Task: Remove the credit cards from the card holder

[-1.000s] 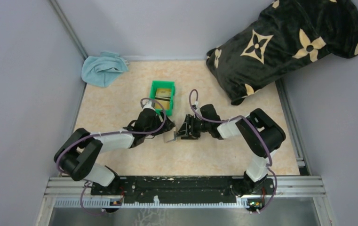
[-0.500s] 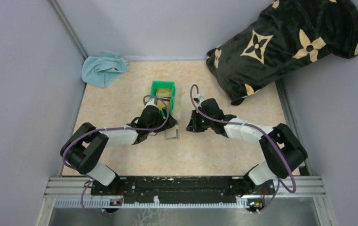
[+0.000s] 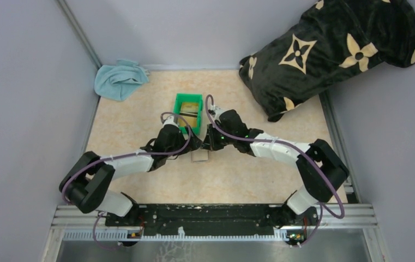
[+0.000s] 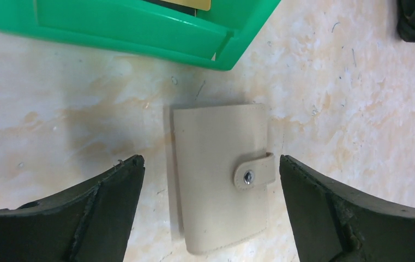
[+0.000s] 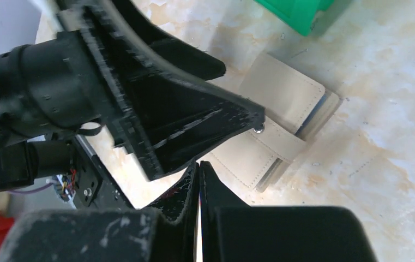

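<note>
The card holder [image 4: 221,174] lies flat on the table, tan face up, its strap snapped shut. It sits just in front of the green bin [image 4: 139,27]. My left gripper [image 4: 210,161] hovers over it, open, one finger on each side and neither touching it. My right gripper [image 5: 198,164] is shut with nothing between its fingers, close to the holder's strap side [image 5: 287,103]. From above, both grippers [image 3: 193,144] [image 3: 209,140] meet over the holder [image 3: 199,156]. A gold credit card [image 3: 190,115] lies in the bin; its edge [image 4: 186,4] shows there. The cards inside the holder show only their edges, along its open side.
A blue cloth [image 3: 119,79] lies at the back left corner. A black pillow with tan flowers [image 3: 330,52] fills the back right. Grey walls enclose the table on the left, right and rear. The left gripper's finger [image 5: 183,120] crosses the right wrist view.
The left gripper's jaws have spread wider over the holder. The right gripper has shut and its arm has swung left and toward the rear, ending near the bin's front corner.
</note>
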`<state>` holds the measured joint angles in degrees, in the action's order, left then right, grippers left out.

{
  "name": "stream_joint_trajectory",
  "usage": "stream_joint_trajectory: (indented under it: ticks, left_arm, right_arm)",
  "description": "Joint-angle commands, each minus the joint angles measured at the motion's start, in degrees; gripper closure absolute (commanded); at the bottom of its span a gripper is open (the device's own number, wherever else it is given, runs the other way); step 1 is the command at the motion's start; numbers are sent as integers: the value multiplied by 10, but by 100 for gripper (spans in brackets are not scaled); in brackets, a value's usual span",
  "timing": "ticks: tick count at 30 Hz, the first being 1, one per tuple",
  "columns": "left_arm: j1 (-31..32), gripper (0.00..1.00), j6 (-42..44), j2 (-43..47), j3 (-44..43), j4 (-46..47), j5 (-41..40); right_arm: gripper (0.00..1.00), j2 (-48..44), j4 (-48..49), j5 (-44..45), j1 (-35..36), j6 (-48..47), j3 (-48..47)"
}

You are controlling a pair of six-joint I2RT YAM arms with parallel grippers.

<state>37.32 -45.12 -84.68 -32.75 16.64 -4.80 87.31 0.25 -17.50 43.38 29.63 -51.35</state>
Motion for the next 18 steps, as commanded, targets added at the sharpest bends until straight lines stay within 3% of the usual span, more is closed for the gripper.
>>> stream_joint_trajectory:
  ticks: [1, 6, 9, 11, 14, 18]
  left_arm:
    - [3, 1, -1, 62, 19, 2, -16]
    - [3, 7, 5, 92, 28, -47, -68]
    - [2, 26, 4, 100, 38, -51, -63]
    - [3, 45, 3, 106, 44, -47, -55]
    - [2, 96, 27, 107, 58, -12, -17]
    - [3, 100, 51, 100, 84, 61, 53]
  right_arm:
    - [100, 37, 63, -28, 12, 23, -5]
    - [100, 110, 90, -28, 7, 50, 6]
    - [100, 142, 98, -27, 1, 62, 16]
    - [100, 142, 101, -13, -2, 65, 27]
    - [100, 115, 108, 0, -4, 63, 40]
    - [100, 87, 102, -10, -4, 55, 29]
